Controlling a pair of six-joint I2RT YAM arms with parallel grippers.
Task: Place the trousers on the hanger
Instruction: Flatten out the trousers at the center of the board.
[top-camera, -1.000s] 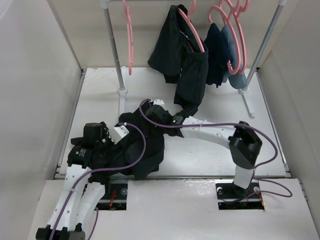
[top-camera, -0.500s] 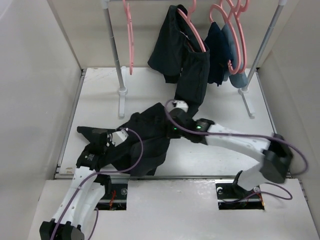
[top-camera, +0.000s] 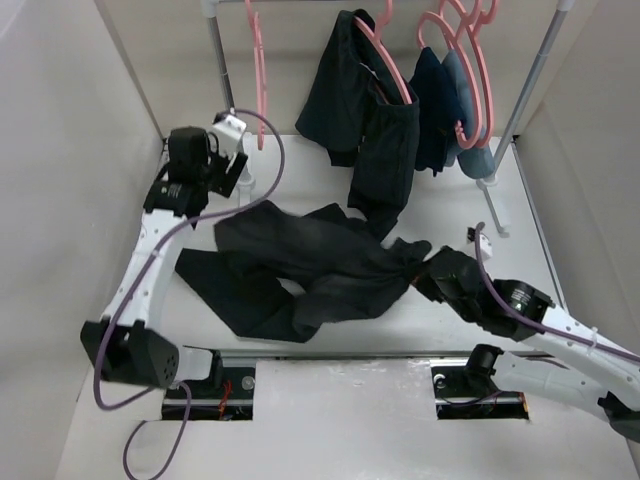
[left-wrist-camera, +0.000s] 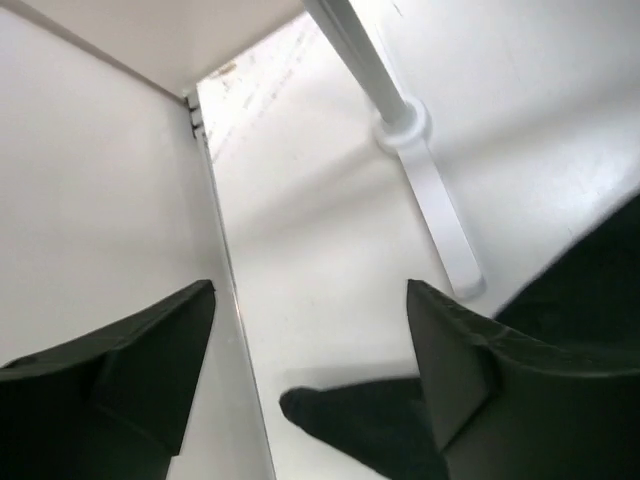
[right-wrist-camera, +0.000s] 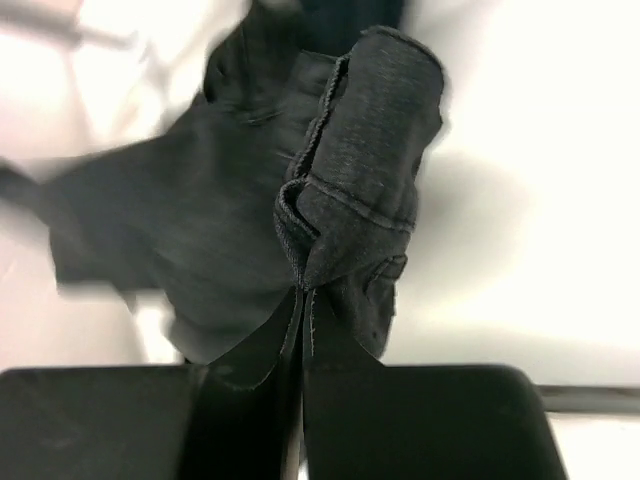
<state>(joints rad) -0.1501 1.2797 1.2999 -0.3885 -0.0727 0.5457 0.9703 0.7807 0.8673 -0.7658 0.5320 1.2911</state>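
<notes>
The black trousers (top-camera: 300, 265) lie stretched across the table from front left to right. My right gripper (top-camera: 428, 266) is shut on their right end; in the right wrist view a bunched fold of trousers (right-wrist-camera: 350, 190) sticks out past the closed right gripper (right-wrist-camera: 303, 292). My left gripper (top-camera: 232, 160) is open and empty at the back left, beside the rack's left post. In the left wrist view the left gripper (left-wrist-camera: 310, 330) spreads over bare table, with a tip of the trousers (left-wrist-camera: 370, 425) below it. An empty pink hanger (top-camera: 259, 80) hangs on the rail at the left.
A rack post (top-camera: 228, 95) and its white foot (left-wrist-camera: 440, 220) stand right by my left gripper. A shorter black garment (top-camera: 365, 120) hangs on another pink hanger. Navy and pale-blue clothes (top-camera: 450, 100) hang further right, next to the right post (top-camera: 520, 110). Walls close both sides.
My right gripper shut on the trousers and pulled them right, spreading the heap out. My left gripper let go of the cloth, opened and swung to the back left by the rack post.
</notes>
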